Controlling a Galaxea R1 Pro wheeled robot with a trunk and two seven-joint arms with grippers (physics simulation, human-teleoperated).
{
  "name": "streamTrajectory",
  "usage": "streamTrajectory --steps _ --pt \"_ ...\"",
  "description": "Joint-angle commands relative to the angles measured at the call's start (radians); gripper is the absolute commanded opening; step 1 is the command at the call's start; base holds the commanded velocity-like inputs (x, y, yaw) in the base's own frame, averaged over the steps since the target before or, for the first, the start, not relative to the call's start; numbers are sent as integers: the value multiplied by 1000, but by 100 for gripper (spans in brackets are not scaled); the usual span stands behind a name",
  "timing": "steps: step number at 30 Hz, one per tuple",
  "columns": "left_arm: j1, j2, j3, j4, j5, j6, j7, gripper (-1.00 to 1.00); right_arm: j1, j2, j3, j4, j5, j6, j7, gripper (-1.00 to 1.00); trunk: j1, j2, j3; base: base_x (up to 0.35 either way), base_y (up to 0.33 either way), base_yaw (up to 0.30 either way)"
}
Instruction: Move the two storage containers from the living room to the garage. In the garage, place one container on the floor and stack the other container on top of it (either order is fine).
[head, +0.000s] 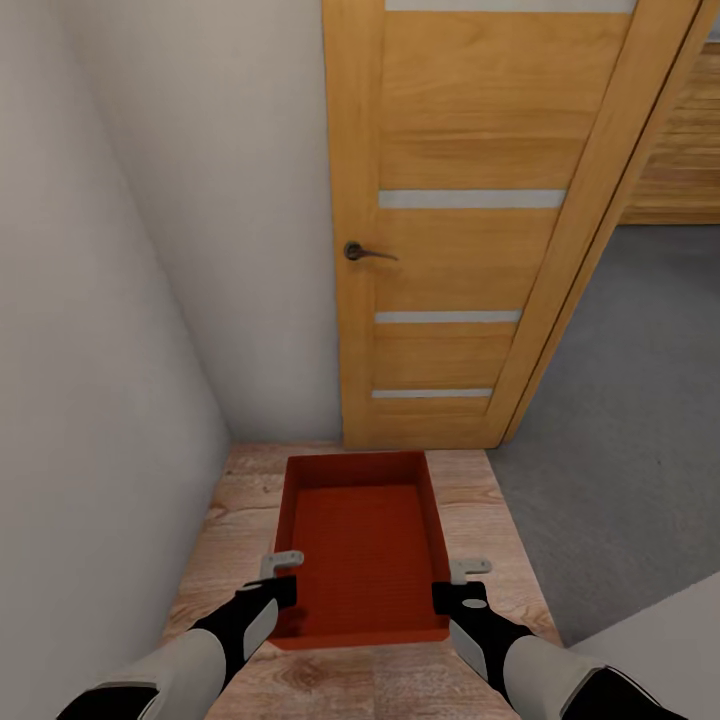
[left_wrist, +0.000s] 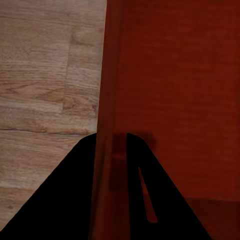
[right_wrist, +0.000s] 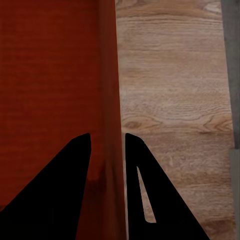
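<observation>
Head view first: one storage container (head: 362, 545), orange-red and open-topped, hangs between the two arms over a light wood-plank floor (head: 480, 500), lengthwise away from the robot. The left gripper (head: 280, 580) is clamped on the container's left wall near the near corner, and the right gripper (head: 455, 585) is clamped on the right wall opposite it. Ahead stands a honey-coloured wooden door (head: 450, 250) with pale horizontal strips and a dark lever handle (head: 365, 251). A white wall (head: 150, 250) runs along the left. To the right of the planks lies grey mottled floor (head: 630, 400), seen past the door's edge, with honey-coloured planking (head: 690, 150) beyond it.

Left wrist view: the left gripper's (left_wrist: 111, 165) two dark fingers (left_wrist: 65, 200) straddle the container's (left_wrist: 175, 90) thin red wall, one inside and one outside, closed tight on it. Wood planks (left_wrist: 45, 90) lie beneath.

Right wrist view: the right gripper (right_wrist: 107, 165) pinches the container's (right_wrist: 50, 75) other wall the same way, fingers (right_wrist: 55, 190) pressed to either face. Planks (right_wrist: 170, 100) show below, and a strip of grey floor (right_wrist: 234, 75) at the edge.
</observation>
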Motion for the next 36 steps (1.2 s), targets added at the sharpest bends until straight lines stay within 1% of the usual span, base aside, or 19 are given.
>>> streamTrajectory --steps 1,13,36 --pt "1 36 -36 10 33 15 5 -100 -1 -5 -26 -5 8 -7 43 -100 0 -1 -1 8 0 0" --pt "1 37 -36 10 33 15 5 -100 -1 -6 -26 -5 8 -6 42 -100 0 -1 0 1 0 -20" --pt "1 36 -36 10 33 15 5 -100 -1 -5 -26 -5 8 -6 40 -100 0 -1 1 0 0 -274"
